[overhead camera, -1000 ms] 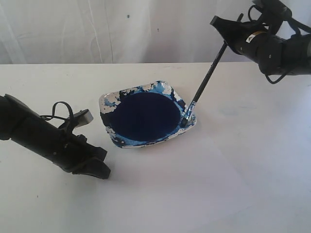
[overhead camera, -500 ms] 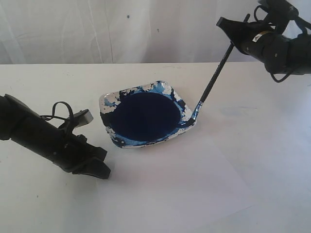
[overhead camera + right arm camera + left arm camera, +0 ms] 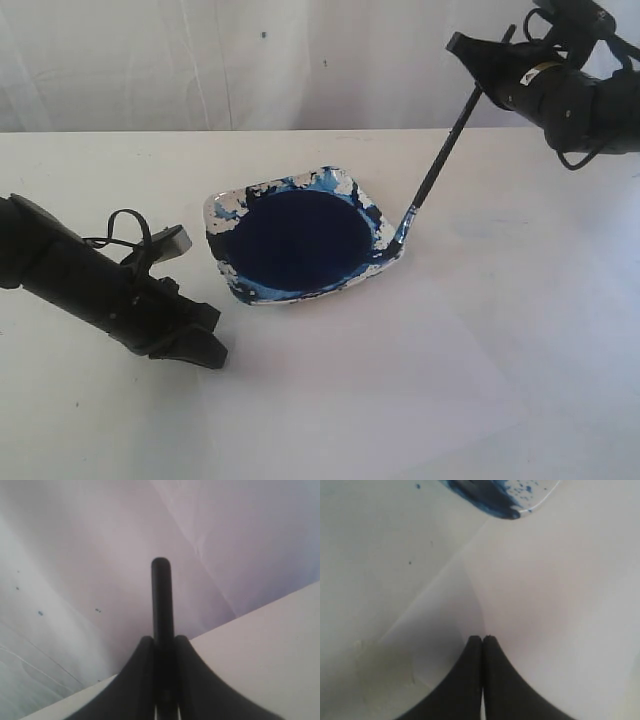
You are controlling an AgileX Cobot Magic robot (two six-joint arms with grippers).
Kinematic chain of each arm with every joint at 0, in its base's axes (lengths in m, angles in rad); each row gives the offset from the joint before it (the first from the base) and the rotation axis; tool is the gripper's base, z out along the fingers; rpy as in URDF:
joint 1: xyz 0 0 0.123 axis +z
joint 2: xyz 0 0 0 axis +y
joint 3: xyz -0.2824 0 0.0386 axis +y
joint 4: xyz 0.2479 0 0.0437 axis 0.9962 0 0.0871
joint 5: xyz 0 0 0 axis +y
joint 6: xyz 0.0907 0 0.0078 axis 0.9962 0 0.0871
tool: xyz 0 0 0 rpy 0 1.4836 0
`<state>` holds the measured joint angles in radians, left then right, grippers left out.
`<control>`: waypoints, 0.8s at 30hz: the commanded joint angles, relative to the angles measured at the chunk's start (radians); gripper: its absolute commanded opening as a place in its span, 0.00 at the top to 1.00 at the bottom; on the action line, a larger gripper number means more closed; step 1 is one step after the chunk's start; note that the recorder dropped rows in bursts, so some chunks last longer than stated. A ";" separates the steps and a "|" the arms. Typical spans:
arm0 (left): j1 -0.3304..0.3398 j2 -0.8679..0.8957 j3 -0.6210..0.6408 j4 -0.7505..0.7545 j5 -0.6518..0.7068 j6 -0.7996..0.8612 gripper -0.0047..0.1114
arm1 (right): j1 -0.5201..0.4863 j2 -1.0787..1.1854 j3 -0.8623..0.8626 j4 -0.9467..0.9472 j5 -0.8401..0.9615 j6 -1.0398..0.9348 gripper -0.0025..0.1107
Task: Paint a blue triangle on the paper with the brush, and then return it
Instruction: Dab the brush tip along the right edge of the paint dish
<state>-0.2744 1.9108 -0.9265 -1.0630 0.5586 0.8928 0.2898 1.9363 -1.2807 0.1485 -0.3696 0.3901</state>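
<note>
White table (image 3: pixel 560 300), paper (image 3: pixel 400 385) toward front edge, paint dish (image 3: pixel 222 212) mid-table. Left gripper (image 3: pixel 205 345) pinched together, empty, by paper's left edge. Right gripper (image 3: pixel 470 65) clamped on brush (image 3: pixel 445 150), tip at dish's right corner.

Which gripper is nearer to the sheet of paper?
Left. The left gripper sits over the left edge of the paper; the right gripper, holding the brush, is raised beyond the paint dish.

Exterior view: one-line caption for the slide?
Right gripper holds the brush with its tip at the paint dish rim; left gripper sits shut by the still-blank paper.
</note>
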 commanded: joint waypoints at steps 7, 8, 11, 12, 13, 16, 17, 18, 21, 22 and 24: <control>-0.005 0.006 0.009 0.040 -0.018 0.004 0.96 | -0.011 -0.004 0.001 -0.007 -0.082 0.065 0.98; -0.005 0.006 0.009 0.040 -0.018 0.004 0.96 | -0.011 -0.004 0.001 -0.007 -0.084 0.065 0.98; -0.005 0.006 0.009 0.040 -0.018 0.004 0.96 | -0.011 -0.001 0.001 -0.009 -0.086 0.065 0.98; -0.005 0.006 0.009 0.040 -0.018 0.004 0.96 | -0.011 0.003 0.001 -0.009 -0.088 0.065 0.98; -0.005 0.006 0.009 0.040 -0.018 0.004 0.96 | -0.011 0.008 0.001 -0.009 -0.088 0.065 0.98; -0.005 0.006 0.009 0.040 -0.018 0.004 0.96 | -0.011 0.030 0.001 -0.007 -0.088 0.065 0.98; -0.005 0.006 0.009 0.040 -0.018 0.004 0.96 | -0.011 0.033 0.001 -0.007 -0.091 0.065 0.98; -0.005 0.006 0.009 0.040 -0.018 0.004 0.96 | -0.011 0.035 0.001 -0.007 -0.096 0.065 0.98; -0.005 0.006 0.009 0.040 -0.018 0.004 0.96 | -0.011 0.043 0.001 -0.007 -0.112 0.065 0.98; -0.005 0.006 0.009 0.040 -0.018 0.004 0.96 | -0.011 0.043 0.001 -0.007 -0.114 0.061 0.98; -0.005 0.006 0.009 0.040 -0.018 0.004 0.96 | -0.011 0.043 0.001 -0.007 -0.119 0.056 0.98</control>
<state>-0.2744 1.9108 -0.9265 -1.0630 0.5586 0.8948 0.2898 1.9817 -1.2807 0.1485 -0.4614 0.4526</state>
